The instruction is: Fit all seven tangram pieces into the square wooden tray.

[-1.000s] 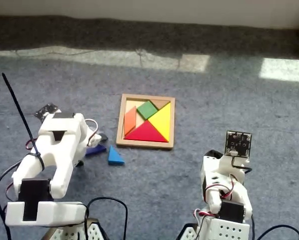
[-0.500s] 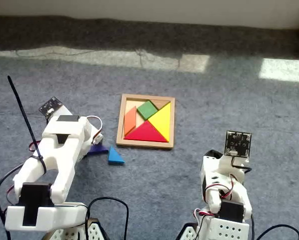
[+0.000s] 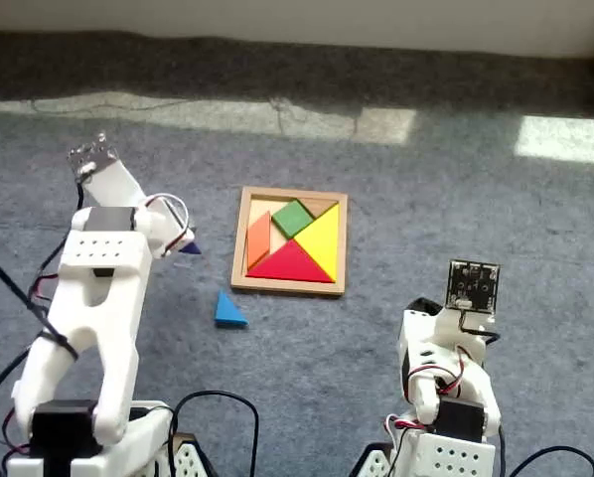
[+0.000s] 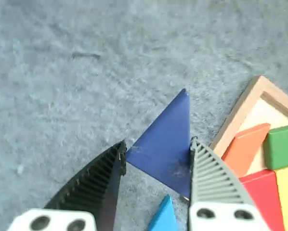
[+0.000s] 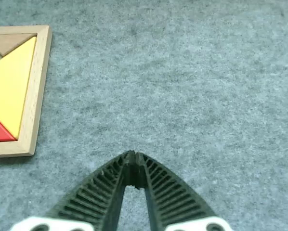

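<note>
The square wooden tray (image 3: pixel 289 288) lies mid-carpet holding an orange piece (image 3: pixel 258 238), a green square (image 3: pixel 293 219), a yellow triangle (image 3: pixel 323 239) and a red triangle (image 3: pixel 291 263). My left gripper (image 3: pixel 184 247) is shut on a dark blue triangle (image 3: pixel 191 248) just left of the tray. The left wrist view shows that triangle (image 4: pixel 165 149) clamped in the left gripper (image 4: pixel 157 144), near the tray's corner (image 4: pixel 238 115). A light blue triangle (image 3: pixel 228 310) lies loose on the carpet. My right gripper (image 5: pixel 134 157) is shut with nothing in it, right of the tray (image 5: pixel 35 96).
Grey carpet covers the whole work area, with sunlit patches at the back. The right arm (image 3: pixel 444 358) sits folded at the lower right. Bare wood shows along the tray's far edge (image 3: pixel 263 208).
The left arm has risen and swung away from the front edge, carrying the dark blue triangle off the carpet beside the light blue one. The right arm has not moved.
</note>
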Motion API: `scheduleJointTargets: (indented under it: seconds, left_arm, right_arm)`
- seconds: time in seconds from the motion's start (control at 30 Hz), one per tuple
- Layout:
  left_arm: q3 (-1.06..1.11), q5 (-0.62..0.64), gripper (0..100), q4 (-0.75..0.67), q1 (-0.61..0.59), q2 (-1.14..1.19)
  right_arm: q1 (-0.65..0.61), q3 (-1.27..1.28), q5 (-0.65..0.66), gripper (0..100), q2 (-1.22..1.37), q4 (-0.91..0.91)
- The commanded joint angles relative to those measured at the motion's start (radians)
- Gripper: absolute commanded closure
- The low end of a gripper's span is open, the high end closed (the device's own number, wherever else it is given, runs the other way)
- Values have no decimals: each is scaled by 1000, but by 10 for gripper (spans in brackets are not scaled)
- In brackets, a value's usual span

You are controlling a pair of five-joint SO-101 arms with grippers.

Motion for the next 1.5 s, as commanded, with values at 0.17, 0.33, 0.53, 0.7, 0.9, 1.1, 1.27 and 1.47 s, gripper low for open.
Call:
scheduleJointTargets:
  seconds: [0.17,0.33,0.53,0.7,0.9,1.1,1.27,1.47]
  left_arm:
    - [-88,-512,995,-120,68,-50]
    - [-102,-585,993,-147,148,-50]
    - [-220,-609,993,-144,196,65]
    - [-432,-815,993,-109,214,308]
    - [-743,-1017,993,61,237,607]
    - [-1063,-1094,992,219,248,862]
    - [-1302,-1142,992,374,295,1040]
    - [-1552,-1138,896,562,361,1193]
  right_arm:
    - [13,145,9,991,5,5]
    - [13,145,9,991,5,5]
    - [13,145,9,991,5,4]
    - [13,145,9,991,5,2]
    - [13,145,9,991,5,1]
    - [12,145,9,991,5,1]
    - [12,145,9,991,5,-1]
    - [12,145,9,991,5,-1]
